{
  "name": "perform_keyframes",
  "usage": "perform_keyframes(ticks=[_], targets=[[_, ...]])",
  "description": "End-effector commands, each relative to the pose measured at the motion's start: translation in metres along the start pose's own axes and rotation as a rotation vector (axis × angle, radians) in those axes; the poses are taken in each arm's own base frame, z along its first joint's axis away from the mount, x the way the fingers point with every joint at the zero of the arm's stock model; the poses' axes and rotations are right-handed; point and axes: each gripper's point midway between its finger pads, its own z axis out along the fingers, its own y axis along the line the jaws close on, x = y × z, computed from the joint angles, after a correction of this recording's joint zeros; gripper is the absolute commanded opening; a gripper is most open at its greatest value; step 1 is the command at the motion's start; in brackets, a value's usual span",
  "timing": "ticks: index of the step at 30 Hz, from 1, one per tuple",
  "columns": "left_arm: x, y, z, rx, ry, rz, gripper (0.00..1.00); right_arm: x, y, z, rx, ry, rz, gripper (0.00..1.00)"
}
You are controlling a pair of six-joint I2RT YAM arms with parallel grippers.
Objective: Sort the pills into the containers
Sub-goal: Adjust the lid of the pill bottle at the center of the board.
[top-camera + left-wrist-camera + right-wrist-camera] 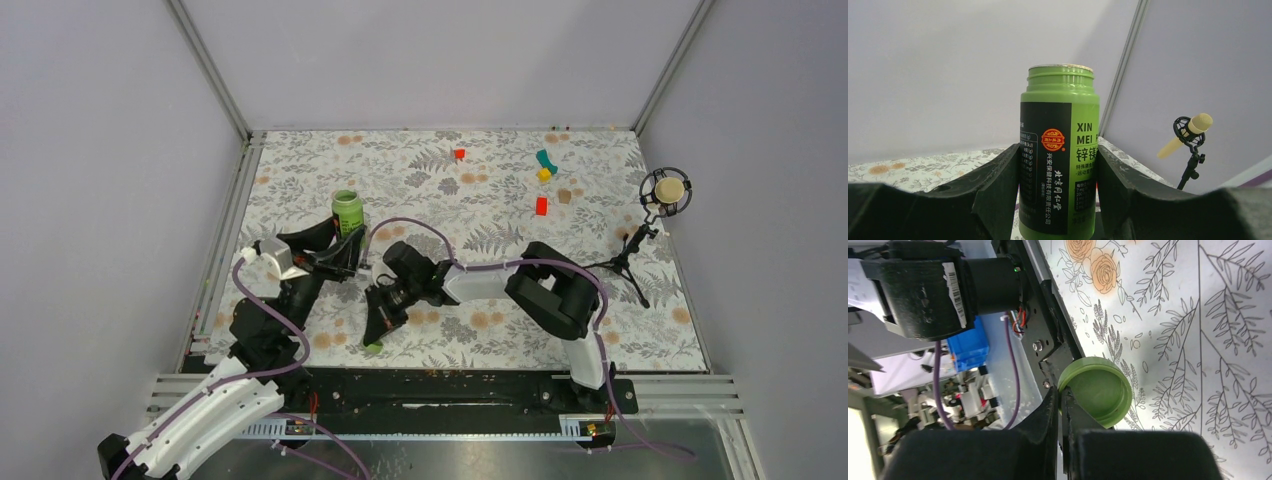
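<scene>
Overhead: the left gripper [340, 243] clasps an upright green bottle [346, 207], left of centre. Left wrist: bottle uncapped. It looks rigid and slick, best held mid-body. Right wrist: the right gripper [1060, 395] pinches the light cap [1095, 390] by its rim. No pill box shows.

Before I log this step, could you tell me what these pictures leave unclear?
No pills visible; the bottle wall hides its contents, left wrist view.
Bottle base: cut off by the bottom edge, same view.
The cap: near rim hidden behind the right jaws, right wrist view.
Far blocks: too small, top view.
</scene>
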Motion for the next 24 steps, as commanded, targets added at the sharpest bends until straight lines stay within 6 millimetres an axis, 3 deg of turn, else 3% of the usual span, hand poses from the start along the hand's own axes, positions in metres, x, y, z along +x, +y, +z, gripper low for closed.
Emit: perform_keyframes(ticks=[1, 11, 24], targets=[[-0.038, -0.006, 0.008, 0.009, -0.093, -0.019, 0.0, -0.02, 0.022, -0.007, -0.173, -0.01, 0.041, 0.0], [-0.035, -0.006, 0.011, 0.008, -0.083, -0.017, 0.0, -0.044, -0.001, -0.017, -0.286, -0.041, 0.184, 0.03], [-0.034, -0.005, 0.009, 0.002, -0.074, -0.014, 0.0, -0.066, -0.034, -0.022, -0.212, -0.097, 0.265, 0.15]])
